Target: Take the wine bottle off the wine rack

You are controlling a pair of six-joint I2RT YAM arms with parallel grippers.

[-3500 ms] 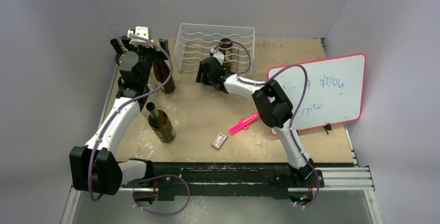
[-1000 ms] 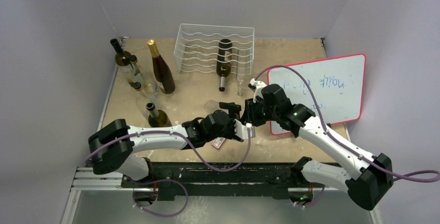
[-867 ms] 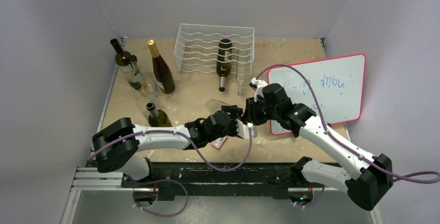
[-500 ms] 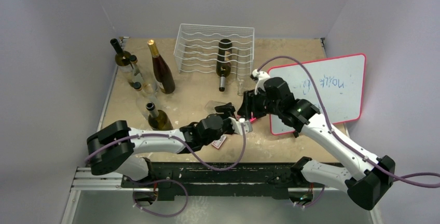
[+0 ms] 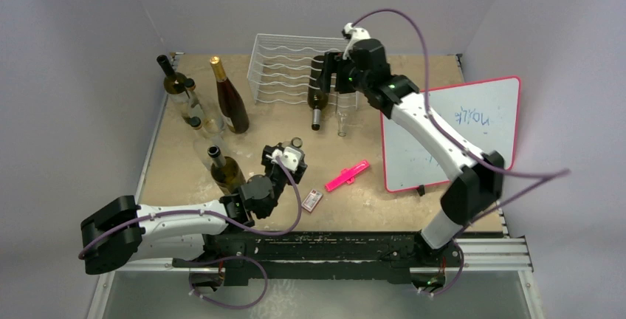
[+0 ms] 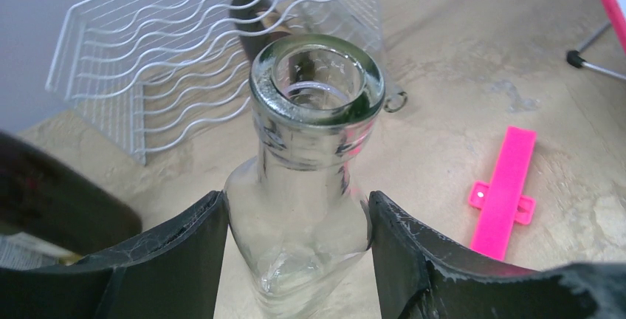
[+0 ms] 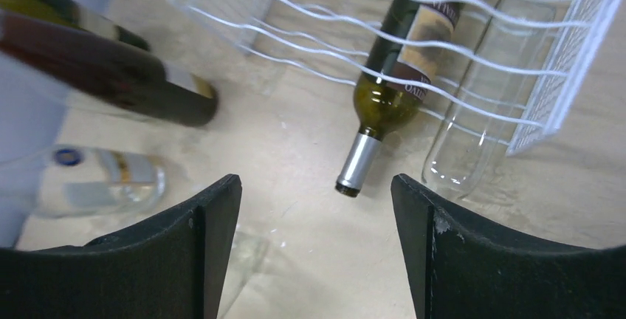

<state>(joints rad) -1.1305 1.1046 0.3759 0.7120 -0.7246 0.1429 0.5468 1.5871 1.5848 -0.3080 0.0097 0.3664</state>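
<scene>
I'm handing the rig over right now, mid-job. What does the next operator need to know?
Left gripper: shut on a clear glass bottle, over the table, away from the rack.
Right gripper: open, moving over the front of the wine rack.
Green wine bottle: lying in the rack, neck poking out the front. A second clear bottle lies beside it.
Under way: right arm is moving to the green bottle.
Left: grasp the green bottle, draw it out, set it down.

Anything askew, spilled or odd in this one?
Nothing spilled or broken. One oddity: the left tool clamps an empty clear bottle mid-table, away from the wine rack, where the green wine bottle lies cradled, neck poking out.
</scene>
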